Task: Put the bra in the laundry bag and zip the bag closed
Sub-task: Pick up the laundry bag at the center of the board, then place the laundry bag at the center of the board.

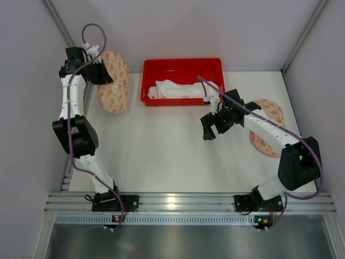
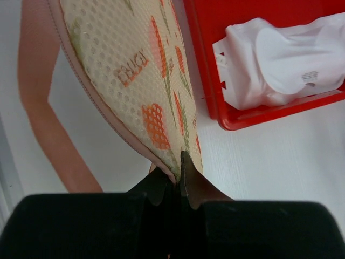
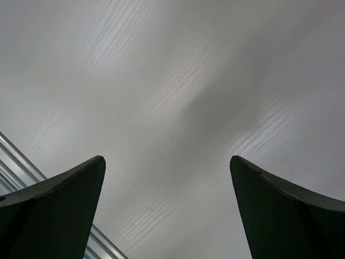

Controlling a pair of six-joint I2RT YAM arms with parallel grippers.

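**White surface, a tray and two mesh pieces**

The white surface (image 1: 161,156) carries a red tray (image 1: 178,101) at the middle of its far edge. A floral mesh piece (image 1: 262,144) lies flat near the right edge, partly covered from above. By the far left corner the floral laundry bag (image 1: 114,83) stands on edge; whether it touches the surface cannot be told.

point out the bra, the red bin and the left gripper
bra (image 1: 180,89), top view, middle of the white cloth
red bin (image 1: 183,67), top view, far wall
left gripper (image 2: 177,175), left wrist view, between its fingertips
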